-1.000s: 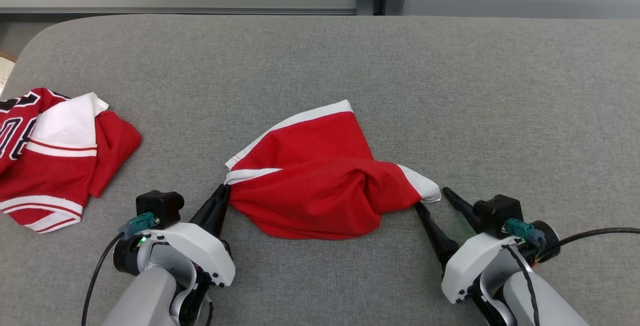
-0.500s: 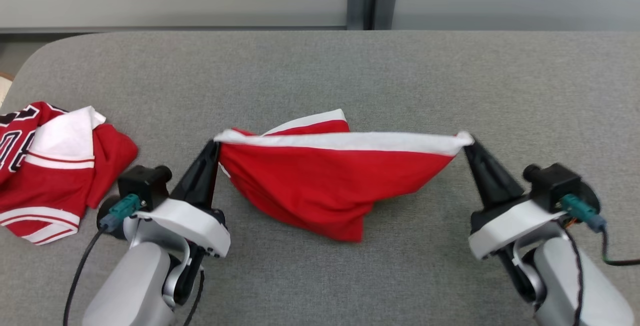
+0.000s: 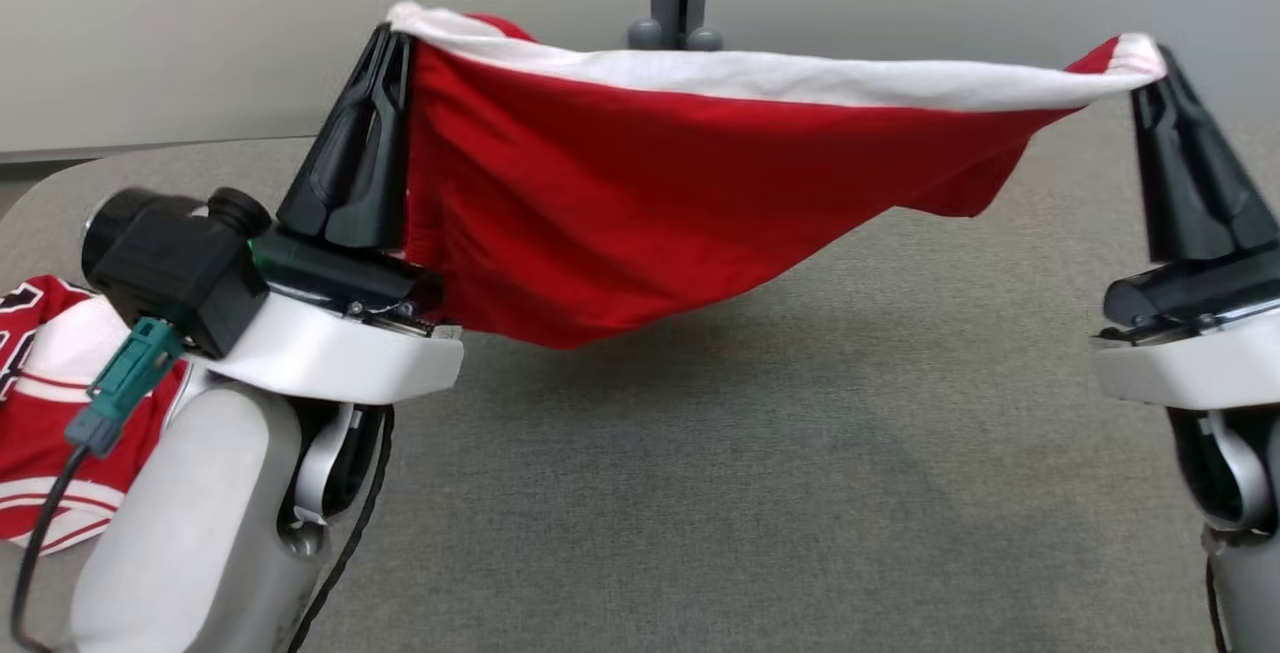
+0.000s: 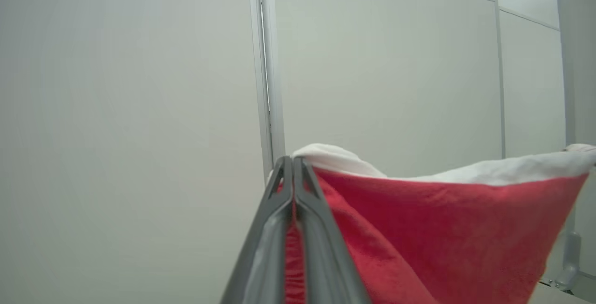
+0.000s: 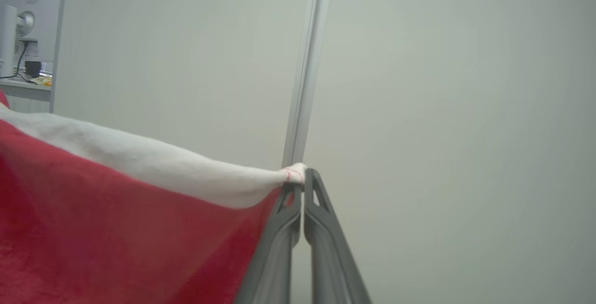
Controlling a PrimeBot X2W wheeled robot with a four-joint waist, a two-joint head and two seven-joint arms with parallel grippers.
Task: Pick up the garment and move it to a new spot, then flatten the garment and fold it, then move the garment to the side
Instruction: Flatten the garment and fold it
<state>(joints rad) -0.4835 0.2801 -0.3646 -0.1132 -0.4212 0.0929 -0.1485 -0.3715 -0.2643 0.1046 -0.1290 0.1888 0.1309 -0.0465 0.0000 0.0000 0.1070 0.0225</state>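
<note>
Both corners have risen off the grey table (image 3: 760, 493); your left gripper (image 3: 387, 33) and right gripper (image 3: 1158, 61) pinch the red garment (image 3: 640, 183) taut in mid-air (pickup done); relocating, flattening, folding and setting aside remain.

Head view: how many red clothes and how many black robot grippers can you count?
Red-and-white cloth garments: 2 (hanging garment, crumpled jersey on grey table)
Black two-fingered grippers: 2 (left gripper, right gripper)
Total: 4
</note>
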